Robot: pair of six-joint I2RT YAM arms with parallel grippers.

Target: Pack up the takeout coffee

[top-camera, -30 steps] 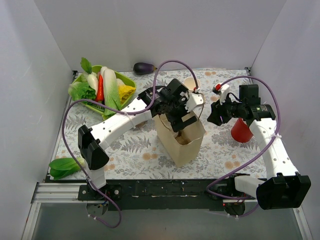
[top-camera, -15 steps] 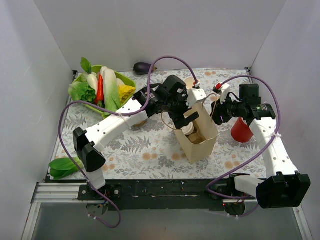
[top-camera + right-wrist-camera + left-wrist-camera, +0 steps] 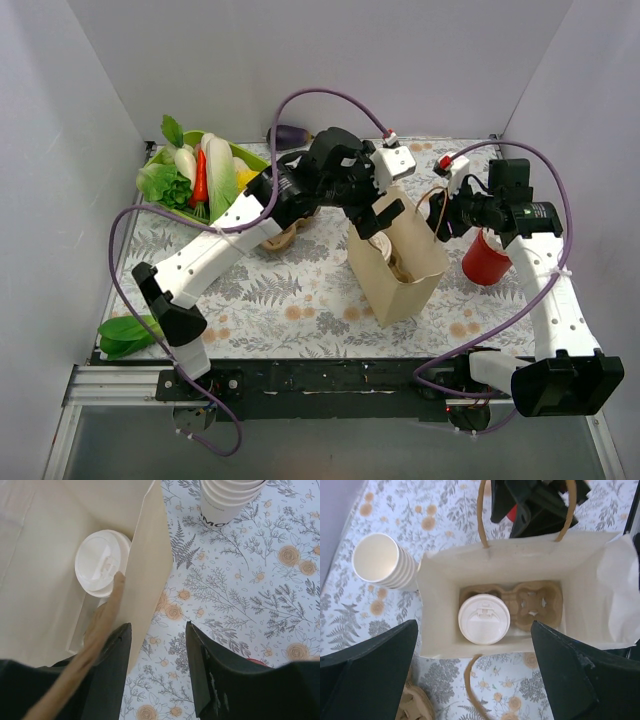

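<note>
Coffee first: the lidded cup (image 3: 484,619) stands upright inside the paper bag (image 3: 445,565), at the bottom, in one socket of a cardboard carrier (image 3: 540,600). The other socket of the carrier, just beside the cup, is empty. From above only the white lid is seen, because the walls of the bag hide the side of the cup.

The bag stands open on the bench (image 3: 290,290). The left end effector (image 3: 474,625) hovers directly above the mouth of the bag, over the cup. Its two fingers are wide apart and hold nothing, and they touch neither the cup nor the bag.

The right end effector (image 3: 157,627) is at the rim of the bag, on the side where the red cup (image 3: 485,262) stands. Its fingers are apart and both stand outside the bag, beside its wall. A brown handle (image 3: 95,640) of the bag crosses in front of the finger nearer the bag. The wall seems to lean on this finger, but the view is not clear enough to be sure of contact.

A stack of lidless cups (image 3: 380,560) stands on the bench just beside the bag, near one corner. The red cup is near the bag but apart from it.
</note>
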